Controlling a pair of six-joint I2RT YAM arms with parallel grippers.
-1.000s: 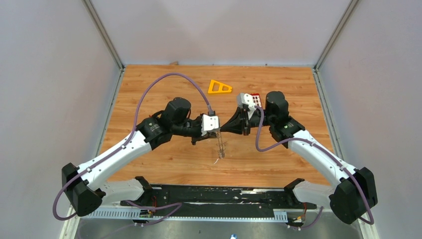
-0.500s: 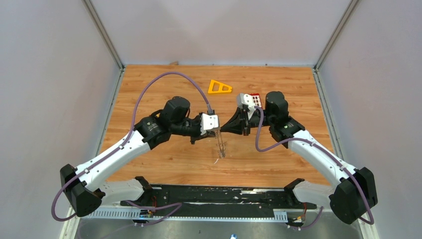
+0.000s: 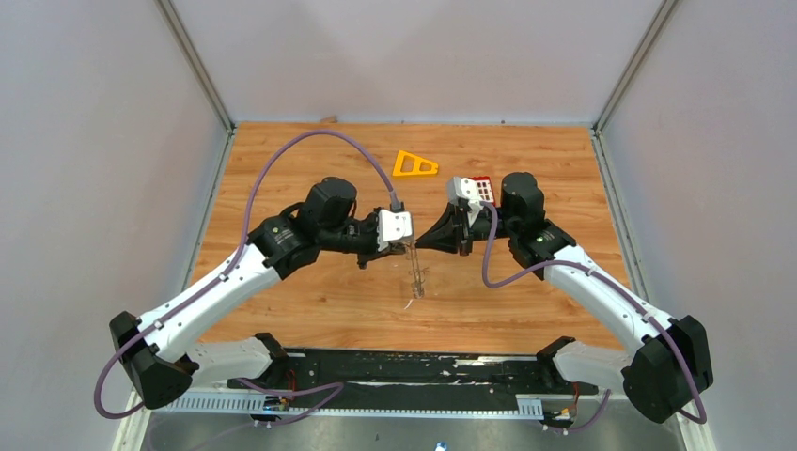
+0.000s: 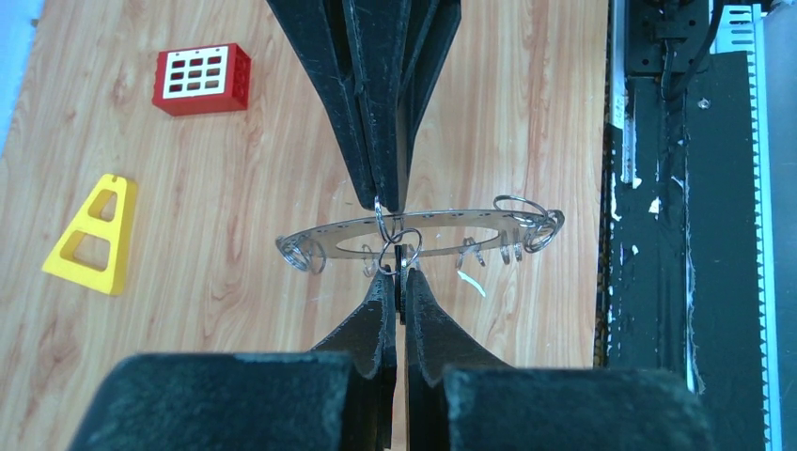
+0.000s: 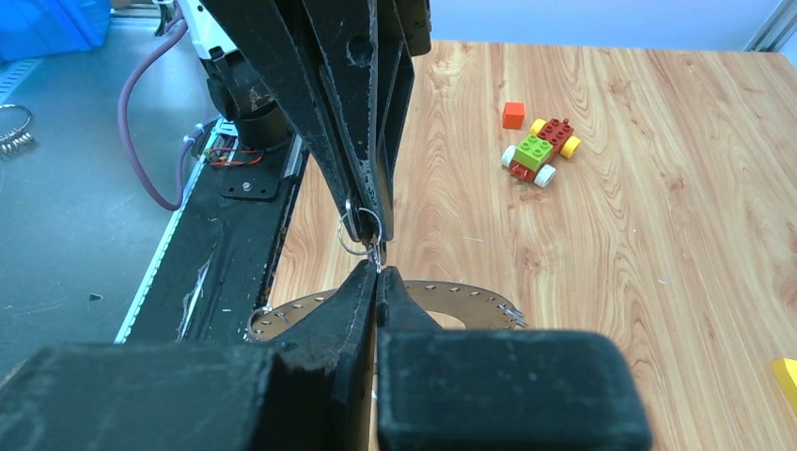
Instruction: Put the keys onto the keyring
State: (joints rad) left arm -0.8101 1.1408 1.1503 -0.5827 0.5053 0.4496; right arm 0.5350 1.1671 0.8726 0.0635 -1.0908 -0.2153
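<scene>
The grey keyring (image 4: 324,235), a flat ring with small holes and several small wire rings on its rim, hangs between both grippers' fingertips. It is edge-on in the top view (image 3: 416,278) and lies below the fingers in the right wrist view (image 5: 475,293). My left gripper (image 4: 399,275) is shut on a small wire ring (image 4: 411,246). My right gripper (image 5: 378,271) is shut on a small wire ring (image 5: 360,231). The two grippers meet tip to tip above the table's middle (image 3: 414,246).
A red keypad block (image 3: 483,188) lies behind the right wrist. An orange triangular frame (image 3: 414,164) lies farther back. The right wrist view shows a small brick car (image 5: 540,148) and an orange cube (image 5: 512,115). The black base rail (image 4: 677,188) runs along the near edge.
My left arm's wrist has shifted slightly up. The right arm and the hanging keyring have stayed in place.
</scene>
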